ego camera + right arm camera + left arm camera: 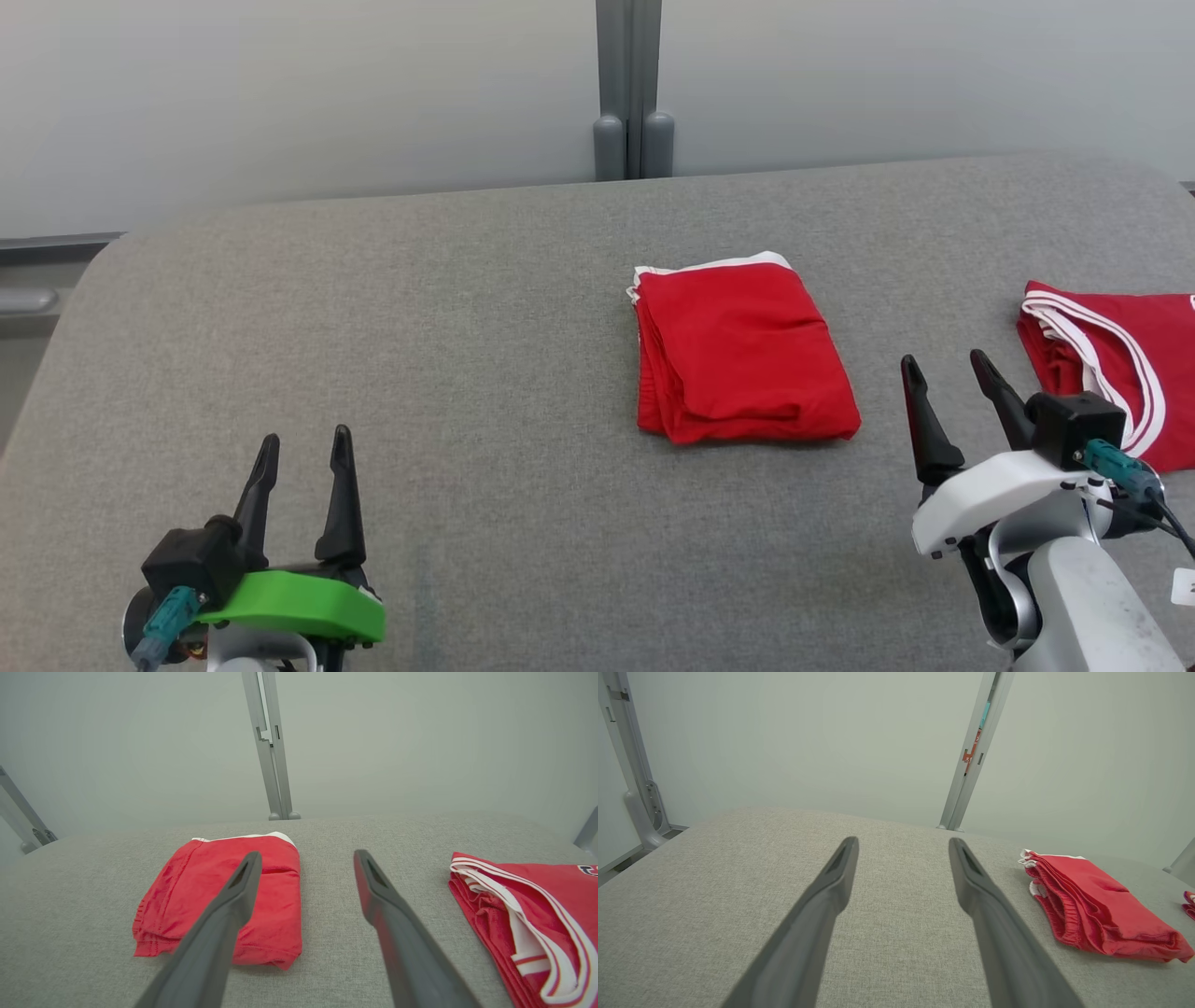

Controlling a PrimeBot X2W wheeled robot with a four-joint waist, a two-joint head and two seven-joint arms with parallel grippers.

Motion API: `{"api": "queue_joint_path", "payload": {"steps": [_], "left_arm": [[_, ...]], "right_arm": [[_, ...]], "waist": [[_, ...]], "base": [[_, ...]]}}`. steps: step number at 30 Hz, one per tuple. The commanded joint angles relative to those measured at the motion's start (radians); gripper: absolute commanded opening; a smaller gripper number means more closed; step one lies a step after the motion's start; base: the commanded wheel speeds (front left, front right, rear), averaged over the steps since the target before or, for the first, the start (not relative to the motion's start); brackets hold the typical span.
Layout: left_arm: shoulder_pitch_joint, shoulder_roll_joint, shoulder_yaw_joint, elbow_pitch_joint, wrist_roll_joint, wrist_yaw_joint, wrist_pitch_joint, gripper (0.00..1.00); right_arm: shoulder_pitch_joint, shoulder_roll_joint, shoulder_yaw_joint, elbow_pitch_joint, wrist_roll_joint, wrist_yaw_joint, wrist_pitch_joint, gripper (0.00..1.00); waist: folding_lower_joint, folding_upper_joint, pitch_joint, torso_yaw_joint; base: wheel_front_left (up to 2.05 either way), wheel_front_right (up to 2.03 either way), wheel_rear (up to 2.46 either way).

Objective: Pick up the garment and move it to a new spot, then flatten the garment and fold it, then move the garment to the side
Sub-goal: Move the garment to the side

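Note:
A red garment with a white edge lies folded into a compact rectangle on the grey fabric tabletop, a little right of centre. My left gripper is open at the lower left, well away from it, with nothing between its fingers. My right gripper is open too, just right of the folded garment and not touching it. In the left wrist view the garment lies to the right of the open gripper. In the right wrist view the garment sits behind the left finger of the open gripper.
A second red garment with white striped trim lies at the table's right edge, close beside my right wrist; the right wrist view has this striped garment at its right. A grey post stands behind the table against a pale wall.

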Motion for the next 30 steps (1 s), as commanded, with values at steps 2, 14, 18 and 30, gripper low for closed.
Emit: {"api": "queue_joint_path", "payload": {"steps": [2,14,18,30], "left_arm": [[-0.010,0.002,-0.001,-0.007,0.005,-0.002,-0.002,1.00],[-0.112,0.002,-0.051,-0.051,0.023,-0.002,-0.003,1.00],[-0.153,0.002,-0.079,-0.058,0.018,-0.002,-0.003,1.00],[-0.201,0.001,-0.109,-0.067,0.018,-0.002,-0.003,1.00]], "right_arm": [[-0.034,-0.009,0.008,-0.012,0.002,0.000,0.011,1.00],[-0.356,-0.084,0.024,0.149,0.082,0.000,0.395,1.00],[-0.453,-0.101,0.034,0.261,0.110,0.000,0.522,1.00],[-0.562,-0.079,0.092,0.507,0.148,0.000,0.656,1.00]], "waist": [[0.0000,0.0000,0.020,0.007],[0.0000,0.0000,0.179,0.068],[0.0000,0.0000,0.225,0.104],[0.0000,0.0000,0.284,0.146]], "base": [[0.00,0.00,0.00],[0.00,0.00,0.00],[0.00,0.00,0.00],[0.00,0.00,0.00]]}}
